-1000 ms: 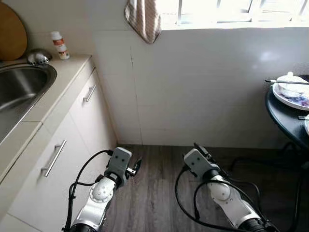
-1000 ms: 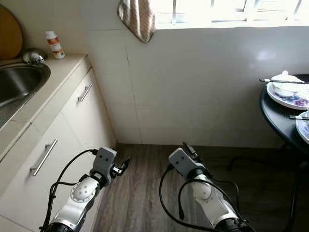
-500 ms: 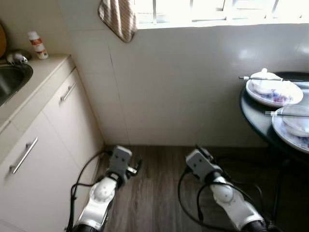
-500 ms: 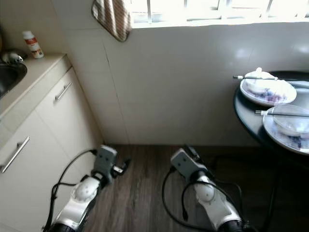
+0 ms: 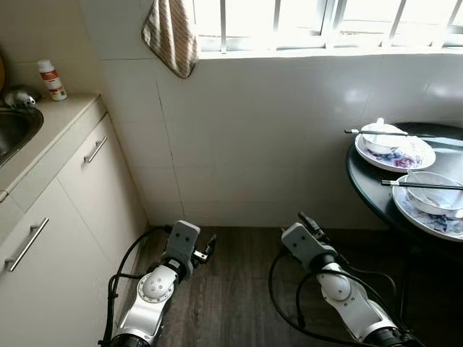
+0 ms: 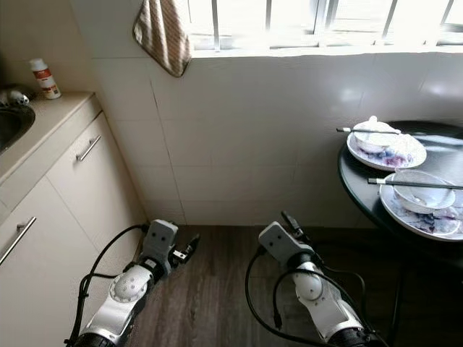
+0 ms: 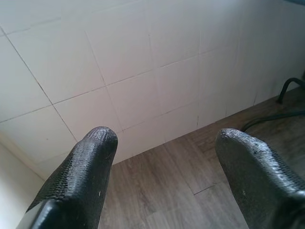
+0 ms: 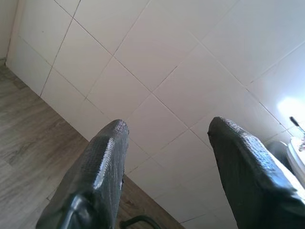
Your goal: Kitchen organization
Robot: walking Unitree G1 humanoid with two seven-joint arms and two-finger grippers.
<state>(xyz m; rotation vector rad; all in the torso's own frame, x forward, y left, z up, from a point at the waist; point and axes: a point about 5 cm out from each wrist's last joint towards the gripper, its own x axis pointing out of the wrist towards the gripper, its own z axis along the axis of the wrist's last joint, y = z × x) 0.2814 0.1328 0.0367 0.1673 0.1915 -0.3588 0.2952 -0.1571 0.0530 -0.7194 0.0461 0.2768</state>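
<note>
White porcelain: two plates point(image 5: 395, 153) with bowls point(image 5: 432, 192) and chopsticks point(image 5: 419, 185) laid across sit on the dark round table point(image 5: 365, 184), robot's right, likely awaiting clearing toward the sink point(image 5: 14, 129) far left. Left gripper point(image 7: 162, 157) and right gripper point(image 8: 167, 157) hang low over wood floor, fingers apart, empty, ready.

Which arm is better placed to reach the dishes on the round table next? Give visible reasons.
Likely the right. The right gripper hangs nearer the black round table, where the bowls on plates stand; the left gripper is by the cabinets.
</note>
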